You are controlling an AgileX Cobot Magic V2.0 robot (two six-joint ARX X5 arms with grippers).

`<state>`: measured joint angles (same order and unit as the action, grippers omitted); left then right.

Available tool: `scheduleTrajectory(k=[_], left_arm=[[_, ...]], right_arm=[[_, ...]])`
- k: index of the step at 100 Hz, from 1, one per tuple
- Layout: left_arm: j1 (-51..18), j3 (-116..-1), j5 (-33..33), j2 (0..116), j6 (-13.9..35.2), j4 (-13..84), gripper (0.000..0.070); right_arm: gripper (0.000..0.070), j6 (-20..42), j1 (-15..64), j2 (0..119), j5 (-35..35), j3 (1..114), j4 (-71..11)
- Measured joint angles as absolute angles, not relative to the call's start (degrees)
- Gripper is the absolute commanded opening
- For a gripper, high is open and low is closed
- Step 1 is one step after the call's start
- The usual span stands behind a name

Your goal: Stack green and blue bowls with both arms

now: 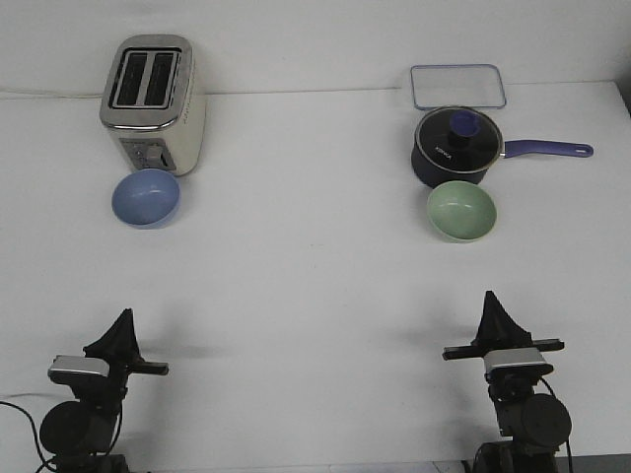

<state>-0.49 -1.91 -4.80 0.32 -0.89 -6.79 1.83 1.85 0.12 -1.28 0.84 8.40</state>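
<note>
The light blue bowl (146, 197) sits upright on the white table at the left, just in front of the toaster. The pale green bowl (460, 211) sits upright at the right, just in front of the saucepan. Both bowls are empty. My left gripper (124, 320) is low at the near left edge, well short of the blue bowl. My right gripper (490, 304) is low at the near right edge, well short of the green bowl. On each gripper the fingers meet in a single point and hold nothing.
A cream and silver toaster (155, 102) stands at the back left. A dark navy saucepan (456, 148) with a lid and a long handle pointing right stands at the back right. A clear rectangular lid (458, 86) lies behind it.
</note>
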Motion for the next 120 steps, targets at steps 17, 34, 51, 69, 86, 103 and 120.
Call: scheduleTrajectory(k=[17, 34, 51, 69, 86, 103, 120], left_arm=[[-0.5, -1.9, -4.8, 0.3, -0.9, -6.8, 0.0015], [-0.5, -1.9, -4.8, 0.3, -0.9, -6.8, 0.0015], [-0.5, -1.9, -4.8, 0.3, -0.9, -6.8, 0.0015], [-0.5, -1.9, -4.8, 0.3, -0.9, -6.8, 0.0015], [-0.5, -1.9, -4.8, 0.3, -0.9, -6.8, 0.0015], [-0.5, -1.9, -4.8, 0.3, -0.9, -6.8, 0.0015], [-0.5, -1.9, -4.8, 0.3, -0.9, -6.8, 0.0015]], right_arm=[[0.0, 14.8, 1.8, 0.6, -0.3, 3.9, 2.1], [0.0, 17.8, 1.8, 8.2, 3.1, 17.2, -8.5], [0.0066, 16.7, 1.6, 24.5, 4.5, 33.3, -18.4], [0.0489, 13.8, -0.5, 44.9, 4.5, 51.7, -32.0], [0.049, 11.4, -3.3, 62.4, 4.0, 63.0, -37.6], [0.049, 8.8, -6.8, 76.3, 2.5, 71.1, -37.7], [0.049, 7.7, -9.4, 89.7, -0.5, 78.7, -39.7]])
